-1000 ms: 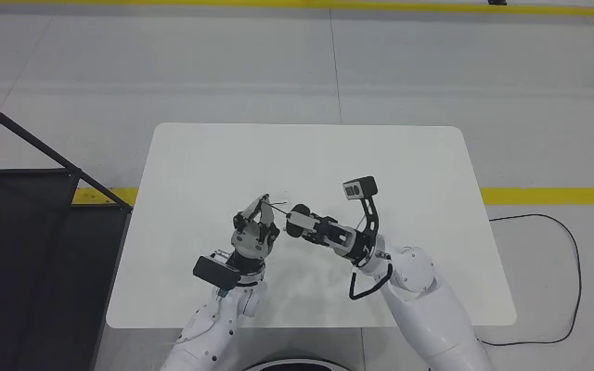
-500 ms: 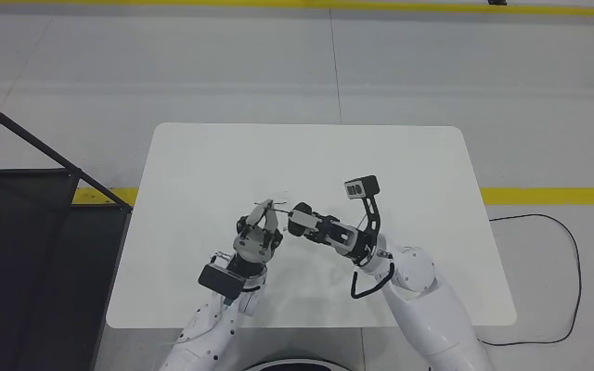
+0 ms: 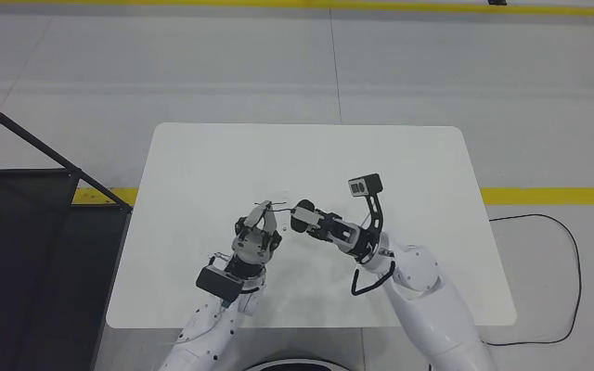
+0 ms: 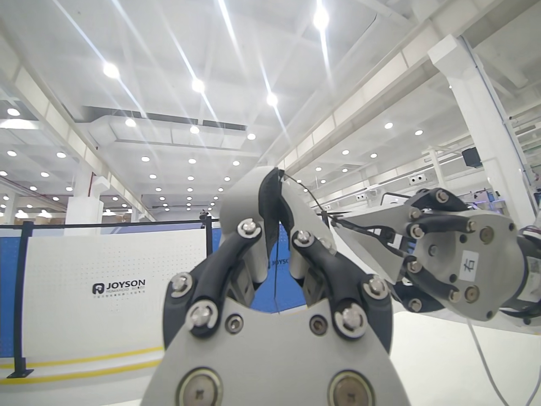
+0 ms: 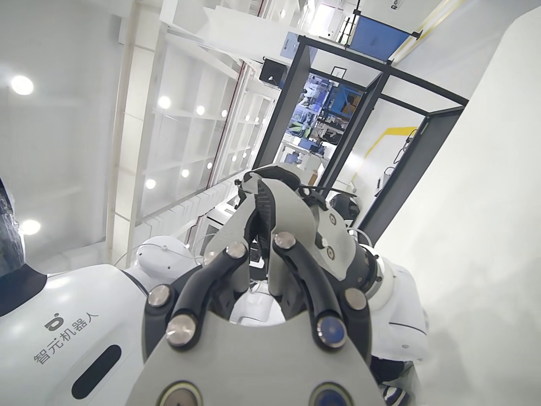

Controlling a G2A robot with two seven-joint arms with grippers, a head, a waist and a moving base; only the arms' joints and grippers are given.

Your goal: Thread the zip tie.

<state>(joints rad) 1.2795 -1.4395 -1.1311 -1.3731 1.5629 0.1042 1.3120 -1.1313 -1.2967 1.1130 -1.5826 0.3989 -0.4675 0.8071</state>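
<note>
At the centre of the white table (image 3: 418,167), both grippers are raised off the surface and face each other across a short gap. Take the table centre in the top view as the dial, with 12 o'clock pointing away from the robot. The left gripper (image 3: 264,210) stands at 9 o'clock, near the centre. The right gripper (image 3: 294,213) is just beside it, at 3 o'clock from the left one.

**End effector state.** The left gripper's fingers are pressed together on the zip tie (image 4: 305,189). One thin black strand runs down between its pads, and another leaves the fingertips and arcs across toward the right gripper. The right gripper's fingers are also drawn together. They appear to pinch the far end of that arc, but the contact point is very small in the left wrist view and cannot be confirmed.

**Location of the work piece.** The zip tie is held in the air between the two sets of fingertips and does not touch the table. Head and tail cannot be told apart.

**Step in hand.** Judged from this layout, the step is pulling: the right gripper is drawing the strand away from the left one. No closed loop can be seen, so threading is probably not complete.

**Next move.** The step calls for the right gripper to keep pulling the strand away from the left one.
- Hold one gripper rigid as the fixture.
- Keep the strap flat and in line with the slot.
- Avoid side load, which would probably buckle the thin strap or make it slip in the pads.
</note>
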